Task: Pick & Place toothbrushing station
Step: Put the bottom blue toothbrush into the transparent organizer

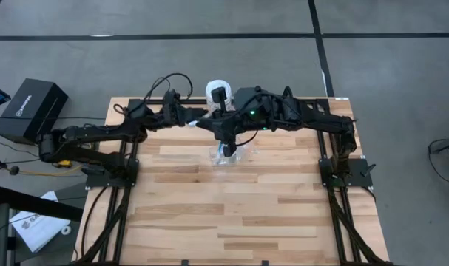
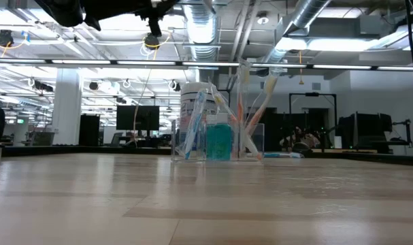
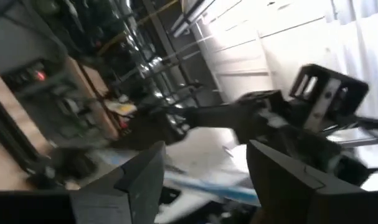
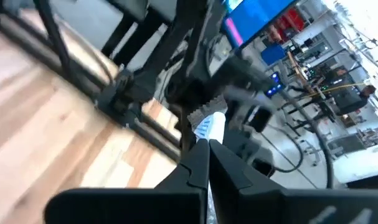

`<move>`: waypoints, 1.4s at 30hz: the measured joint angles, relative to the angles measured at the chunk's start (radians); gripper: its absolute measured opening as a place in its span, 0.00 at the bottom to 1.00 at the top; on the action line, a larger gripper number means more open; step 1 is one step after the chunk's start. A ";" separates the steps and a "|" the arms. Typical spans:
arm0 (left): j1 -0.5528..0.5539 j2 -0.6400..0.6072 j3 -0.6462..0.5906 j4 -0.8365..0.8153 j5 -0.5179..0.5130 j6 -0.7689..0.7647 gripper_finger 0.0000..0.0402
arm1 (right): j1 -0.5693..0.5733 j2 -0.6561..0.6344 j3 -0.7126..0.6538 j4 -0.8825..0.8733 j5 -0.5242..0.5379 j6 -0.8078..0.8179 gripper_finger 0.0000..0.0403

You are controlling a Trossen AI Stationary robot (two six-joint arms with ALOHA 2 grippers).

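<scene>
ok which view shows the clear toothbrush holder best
The low view: the clear holder stands side-on with brushes leaning in it. The high view shows it small, partly under the right arm. Neither wrist view shows it clearly.

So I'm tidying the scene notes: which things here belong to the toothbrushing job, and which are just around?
Job: clear plastic holder; thin blue-and-white toothbrush standing in it.

Around: large white jar with blue label; black box and white papers on the floor.

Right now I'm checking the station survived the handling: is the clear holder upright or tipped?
Upright. In the low view the clear holder stands flat on the table, toothbrushes leaning inside it.
</scene>
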 joint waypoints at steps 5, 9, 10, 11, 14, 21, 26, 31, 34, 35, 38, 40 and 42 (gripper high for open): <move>0.089 0.000 0.000 -0.046 0.089 0.145 0.53 | -0.024 -0.030 0.000 0.050 -0.001 0.119 0.00; 0.167 -0.009 0.000 -0.051 0.120 0.299 0.49 | -0.059 -0.065 0.000 0.110 -0.036 0.268 0.00; 0.189 -0.012 0.000 -0.049 0.130 0.329 0.48 | -0.067 -0.074 0.001 0.140 -0.052 0.305 0.00; 0.209 -0.019 0.000 -0.056 0.138 0.344 0.47 | -0.075 -0.087 0.001 0.147 -0.061 0.340 0.00; 0.254 -0.034 0.000 -0.057 0.165 0.364 0.46 | -0.078 -0.107 0.003 0.191 -0.064 0.442 0.00; 0.302 -0.096 0.000 -0.060 0.192 0.436 0.44 | -0.064 -0.123 -0.005 0.240 -0.041 0.679 0.00; 0.305 -0.142 0.000 -0.074 0.211 0.455 0.44 | -0.014 -0.098 -0.045 0.274 0.029 0.742 0.00; 0.304 -0.174 0.000 -0.102 0.264 0.449 0.44 | 0.018 -0.107 -0.228 0.461 0.074 0.812 0.00; 0.303 -0.197 0.000 -0.127 0.278 0.448 0.43 | 0.025 -0.118 -0.334 0.551 0.121 0.836 0.00; 0.303 -0.204 0.000 -0.136 0.287 0.448 0.44 | 0.027 -0.123 -0.364 0.568 0.137 0.844 0.00; 0.302 -0.221 0.000 -0.155 0.316 0.447 0.43 | 0.031 -0.142 -0.459 0.641 0.176 0.875 0.00; 0.302 -0.233 0.000 -0.186 0.322 0.447 0.43 | 0.035 -0.154 -0.533 0.718 0.198 0.899 0.00; 0.302 -0.241 0.000 -0.208 0.323 0.448 0.43 | 0.038 -0.171 -0.623 0.818 0.230 0.923 0.00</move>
